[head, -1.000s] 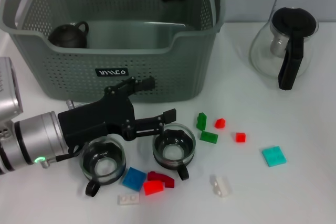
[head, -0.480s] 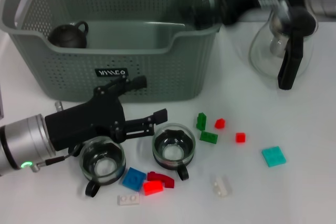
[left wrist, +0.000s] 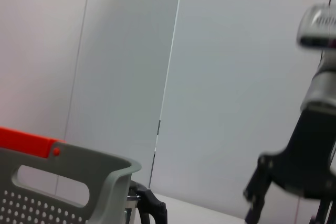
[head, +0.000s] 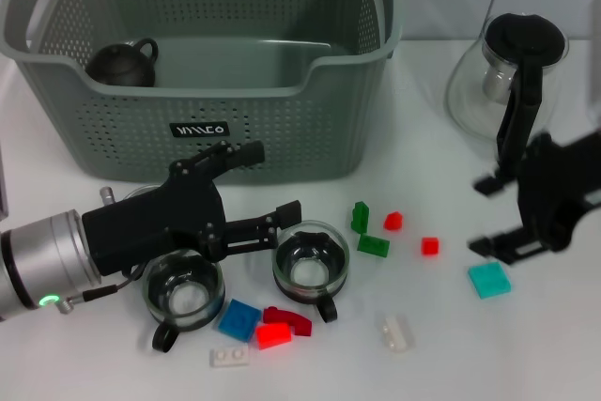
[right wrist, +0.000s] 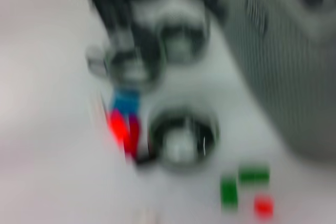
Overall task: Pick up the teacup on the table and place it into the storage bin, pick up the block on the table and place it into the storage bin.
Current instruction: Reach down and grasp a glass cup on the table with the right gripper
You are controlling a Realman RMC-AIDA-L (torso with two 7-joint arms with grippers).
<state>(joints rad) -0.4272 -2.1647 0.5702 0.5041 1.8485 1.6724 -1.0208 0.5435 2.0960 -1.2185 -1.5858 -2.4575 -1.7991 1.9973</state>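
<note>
Fingers of the left gripper point(head: 252, 190) stood spread and empty just behind the two clear glass teacups with black handles point(head: 312, 270), far nearer them than the open, empty right gripper point(head: 490, 216) beside the teal square block point(head: 490, 280).

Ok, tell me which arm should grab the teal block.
Right. Its open claw hangs just above the teal block, while the left claw is open near the glass teacups, across the table.
</note>
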